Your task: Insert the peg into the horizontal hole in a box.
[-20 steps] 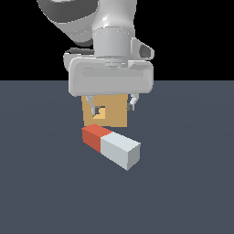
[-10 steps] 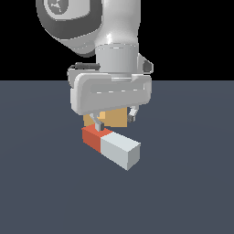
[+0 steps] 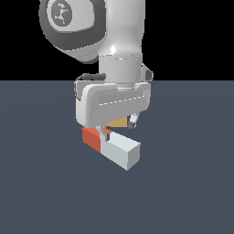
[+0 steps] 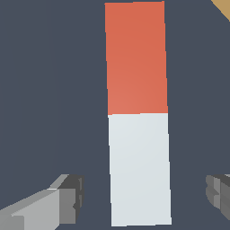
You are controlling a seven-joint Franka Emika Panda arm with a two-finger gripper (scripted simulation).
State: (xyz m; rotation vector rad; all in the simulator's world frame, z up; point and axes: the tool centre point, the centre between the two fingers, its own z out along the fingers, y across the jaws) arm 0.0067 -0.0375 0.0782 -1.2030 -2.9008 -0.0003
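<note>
The peg (image 3: 112, 146) lies flat on the dark floor, its red half toward the exterior view's left and its white half toward the right. My gripper (image 3: 117, 129) hangs open just above it, one finger on each side. In the wrist view the peg (image 4: 138, 112) runs lengthwise between the fingers (image 4: 67, 197), which flank the white half without touching it. Only a tan sliver of the box (image 3: 119, 121) shows behind the hand, and a corner of the box (image 4: 223, 6) shows in the wrist view. The hole is hidden.
The flat dark grey-blue floor (image 3: 192, 192) spreads all around the peg. The arm's large white hand and wrist (image 3: 114, 100) block most of the box in the exterior view.
The hand has come down toward the peg over the last second and now covers the box and its hole. The peg has not moved.
</note>
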